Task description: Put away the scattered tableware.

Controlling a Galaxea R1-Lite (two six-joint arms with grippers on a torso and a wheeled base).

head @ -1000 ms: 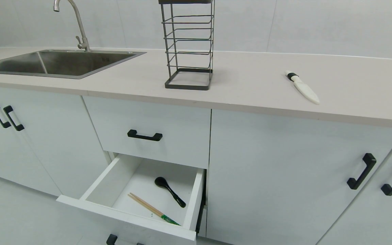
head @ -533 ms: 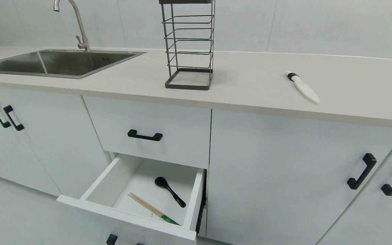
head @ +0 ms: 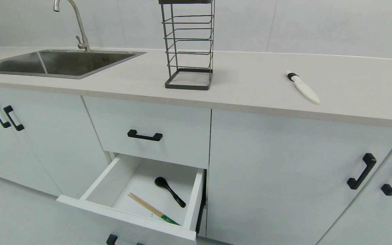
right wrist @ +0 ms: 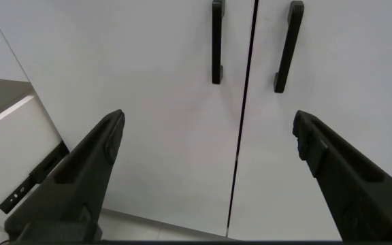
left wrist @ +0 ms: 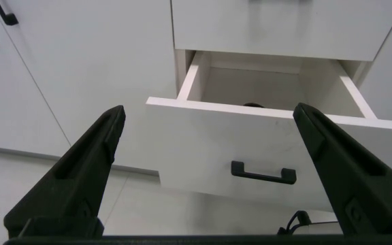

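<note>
Left end effector (left wrist: 209, 112): fingers spread wide, nothing between them. Held low in front of the pulled-out drawer (left wrist: 182, 143), facing its front panel and black handle (left wrist: 263, 174). Likely parked there so the drawer can be pushed shut once it is filled.

Right end effector (right wrist: 209, 117): fingers likewise wide apart and empty. Faces a pair of closed cabinet doors (right wrist: 148, 136) with upright black handles (right wrist: 217, 41), below the end of the table (head: 250, 88) where the last item lies. It looks the better placed arm for the next pick.

Drawer contents: black spoon (head: 169, 191) and a pair of chopsticks (head: 151, 209), lying flat and side by side on the drawer floor, toward its right wall. Judged stowed.

Outstanding item: white knife (head: 303, 87) with a black band, lying flat on the table, well apart from the drawer and near the front edge. A low, thin object that will want a close pinch across its width.

Fixtures, not to be moved: wire rack (head: 189, 44) upright at mid-table; sink (head: 60, 63) and faucet (head: 77, 23) at the far left.
</note>
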